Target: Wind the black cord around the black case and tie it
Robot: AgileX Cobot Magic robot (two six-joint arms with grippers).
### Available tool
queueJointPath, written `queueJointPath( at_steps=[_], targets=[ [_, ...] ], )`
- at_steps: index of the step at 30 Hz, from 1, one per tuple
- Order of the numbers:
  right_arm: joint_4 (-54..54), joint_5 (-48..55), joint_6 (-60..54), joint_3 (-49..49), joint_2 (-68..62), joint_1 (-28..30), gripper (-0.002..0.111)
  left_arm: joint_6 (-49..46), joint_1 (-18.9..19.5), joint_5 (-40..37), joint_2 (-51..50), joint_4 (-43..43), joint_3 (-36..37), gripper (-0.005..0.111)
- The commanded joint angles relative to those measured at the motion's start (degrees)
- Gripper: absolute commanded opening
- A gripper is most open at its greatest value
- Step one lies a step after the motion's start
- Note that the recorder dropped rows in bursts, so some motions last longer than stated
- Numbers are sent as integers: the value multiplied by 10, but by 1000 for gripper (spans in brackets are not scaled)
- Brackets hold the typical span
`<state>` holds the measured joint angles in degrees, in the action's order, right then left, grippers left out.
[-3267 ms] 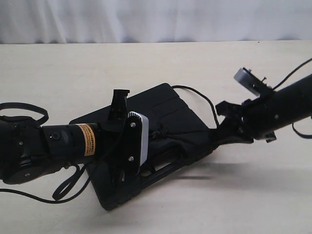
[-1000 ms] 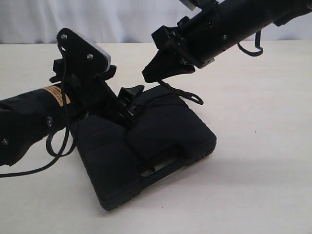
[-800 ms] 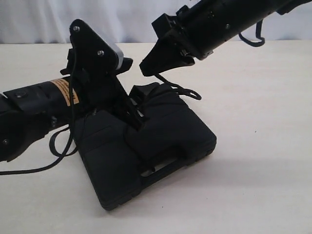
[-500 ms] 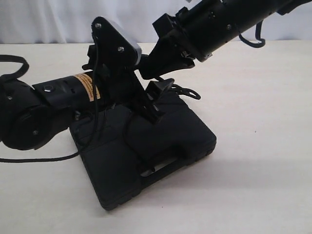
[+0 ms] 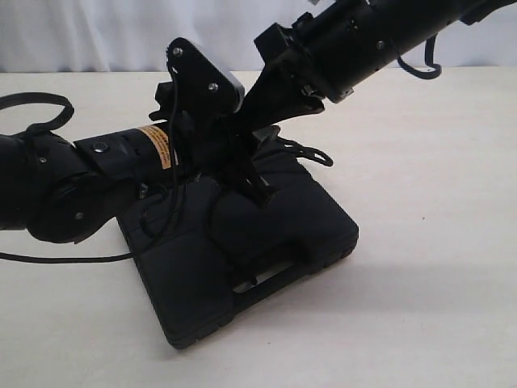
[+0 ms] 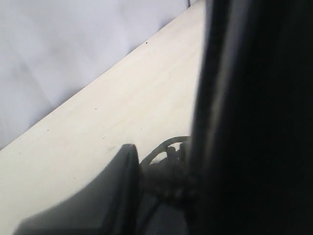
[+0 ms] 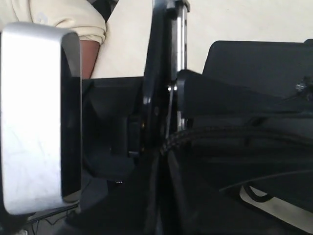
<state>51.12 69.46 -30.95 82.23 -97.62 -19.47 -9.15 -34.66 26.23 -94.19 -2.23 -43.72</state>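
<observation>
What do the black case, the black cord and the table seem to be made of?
The black case: probably moulded plastic, matte; rounded edges and a handle cut-out. The black cord: apparently braided fibre, by its woven texture. The table: pale, smooth, matte top, perhaps laminate or wood; cannot tell which.

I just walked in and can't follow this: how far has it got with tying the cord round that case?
Done: no tied knot shows on the black case. In hand: the right tool pinches the black cord above the case, with the left tool close alongside. Left: finishing the wrap and tying it.
</observation>
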Motion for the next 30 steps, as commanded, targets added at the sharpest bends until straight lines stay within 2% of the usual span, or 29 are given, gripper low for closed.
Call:
queueJointPath(
  at_steps=[1,4,7,10,14,17,19,22,25,30],
  targets=[
    [8,4,1,5,2,3,4,3,0,14,-2,-3,-5,12],
    [8,4,2,5,2,3,5,3,0,14,-2,-3,-5,0],
    [8,4,15,5,2,3,7,3,0,14,-2,-3,-5,0],
    [7,0,30,8,2,3,21,-2,1,14,-2,-1,-5,0],
    [-37,5,79,43,3,20,47,-2,1,15,-2,-1,-5,0],
    [-79,5,84,71,3,63,56,-2,1,16,-2,-1,-5,0],
    [-107,5,103,74,3,92,56,-10,1,17,-2,-1,-5,0],
    [-170,-54,151,56,0,140,56,-17,1,19,-1,0,-5,0],
    [-196,-86,169,27,-30,164,54,-34,1,24,2,19,-5,0],
    [-188,-109,169,28,-137,168,37,-92,1,28,10,92,-10,0]
  ],
)
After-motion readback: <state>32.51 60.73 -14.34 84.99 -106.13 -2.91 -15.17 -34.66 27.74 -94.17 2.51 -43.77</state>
